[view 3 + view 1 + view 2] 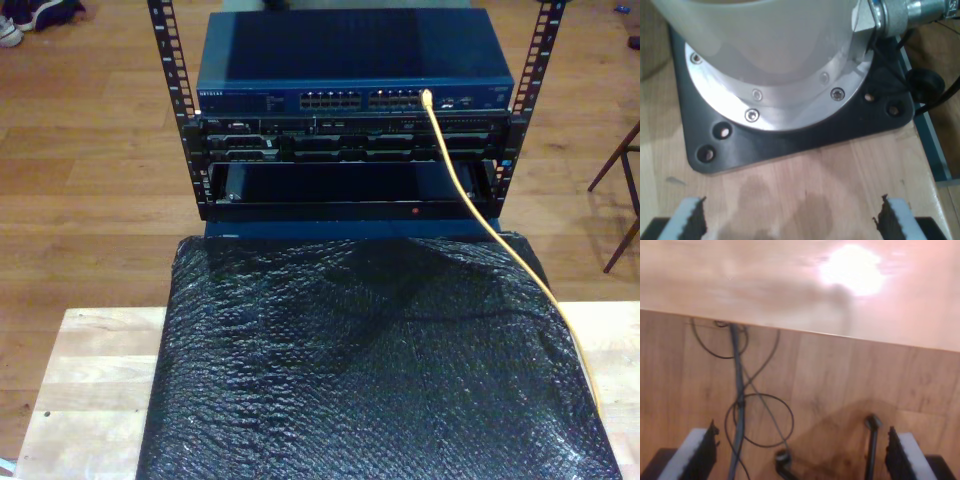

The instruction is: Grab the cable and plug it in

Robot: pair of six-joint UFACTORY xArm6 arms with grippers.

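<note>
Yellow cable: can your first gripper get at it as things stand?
Probably not yet. My first gripper is open over bare wood by an arm base; the yellow cable runs from the switch across black wrap.

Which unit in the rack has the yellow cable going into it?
The top blue switch: the yellow cable ends at its port row, toward the exterior view's right. The units below take none.

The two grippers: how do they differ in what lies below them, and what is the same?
My first gripper hangs over a pale wooden tabletop, facing a robot arm base on a black mounting plate. My second gripper hangs over a wooden floor with thin black cables. Both are open and hold nothing.
</note>
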